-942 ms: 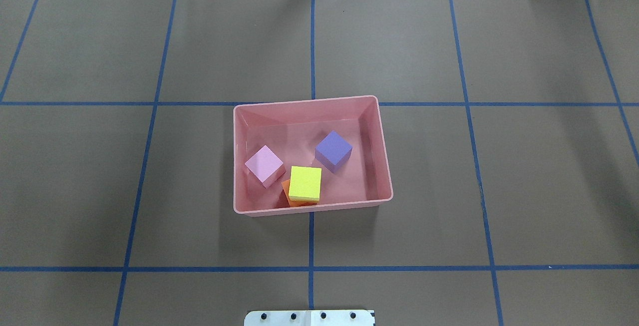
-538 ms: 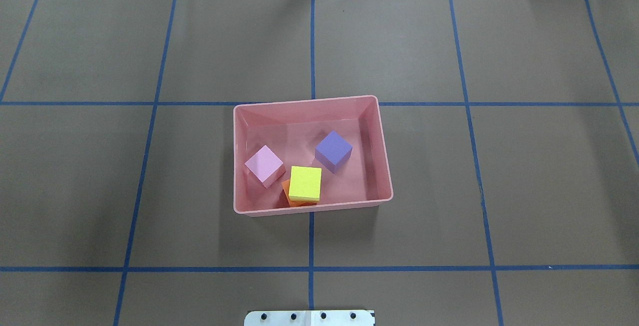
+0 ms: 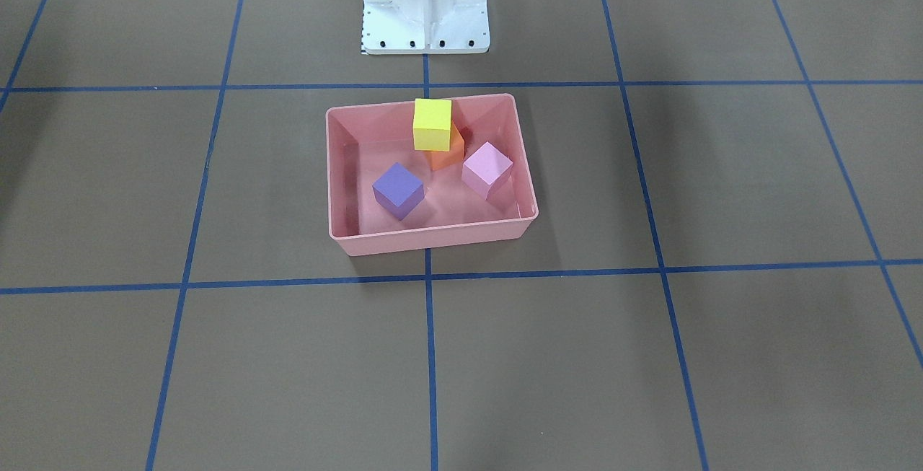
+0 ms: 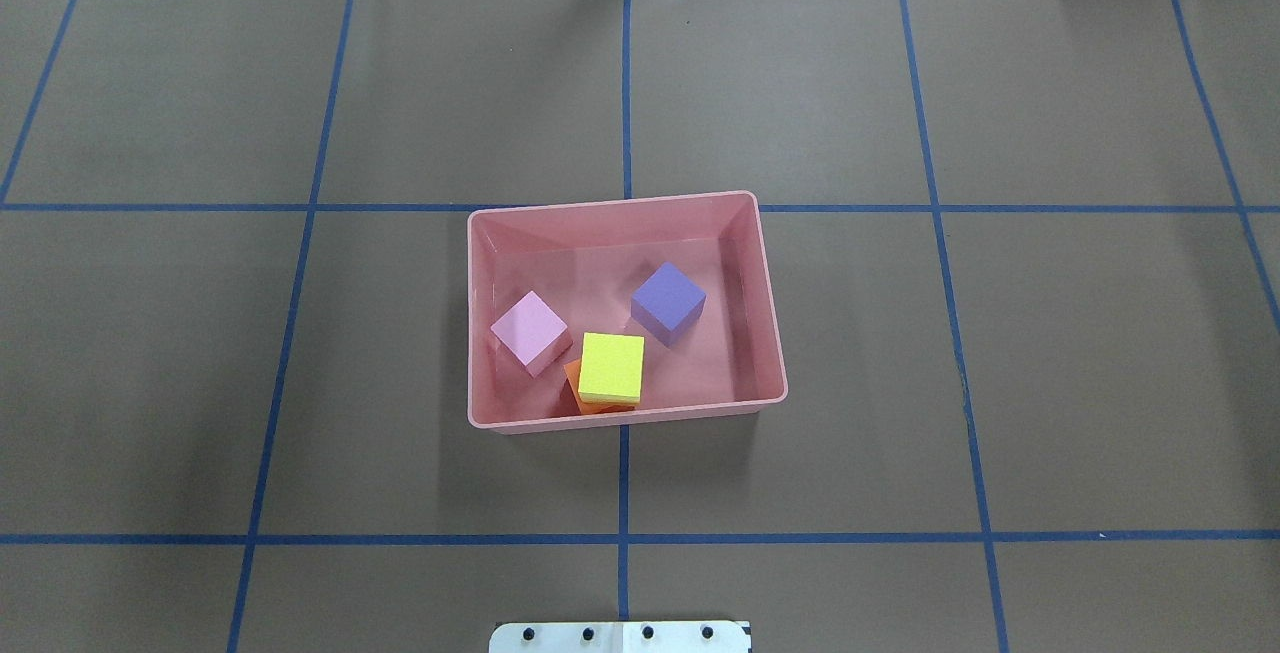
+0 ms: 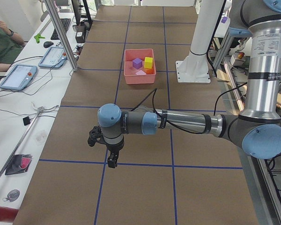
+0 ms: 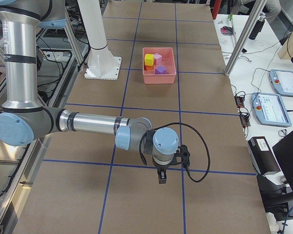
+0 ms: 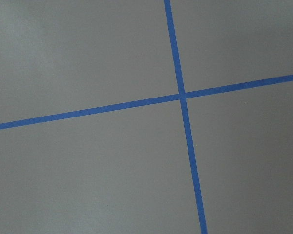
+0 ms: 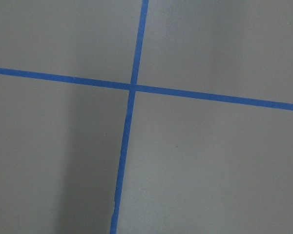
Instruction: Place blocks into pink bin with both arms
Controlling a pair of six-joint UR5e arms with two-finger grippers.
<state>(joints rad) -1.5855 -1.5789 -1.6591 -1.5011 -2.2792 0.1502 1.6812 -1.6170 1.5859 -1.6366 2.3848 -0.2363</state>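
Pink bin [image 4: 610, 223]: smooth salmon plastic, rounded corners, thin rim, at mid-worktop [image 4: 900, 383], which is matte brown paper gridded with blue tape. All four matte cubes are inside. Yellow block [image 4: 611, 367] rests on orange block [image 4: 573, 380] by the robot-side wall; light pink block [image 4: 529, 329] and purple block [image 4: 667, 301] sit on the bin floor. Left gripper [image 5: 111, 161] and right gripper [image 6: 161, 178] hang well apart from the bin; whether either is spread or pressed together cannot be told.

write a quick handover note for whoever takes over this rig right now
Left gripper: over bare table, far from the bin; open or shut cannot be told.
Right gripper: the same, at the other end of the table.
Pink bin: mid-table, holding all four blocks. The purple block and light pink block sit on its floor; the yellow block rests on the orange block.
Done: every block is in.
Left: probably nothing.
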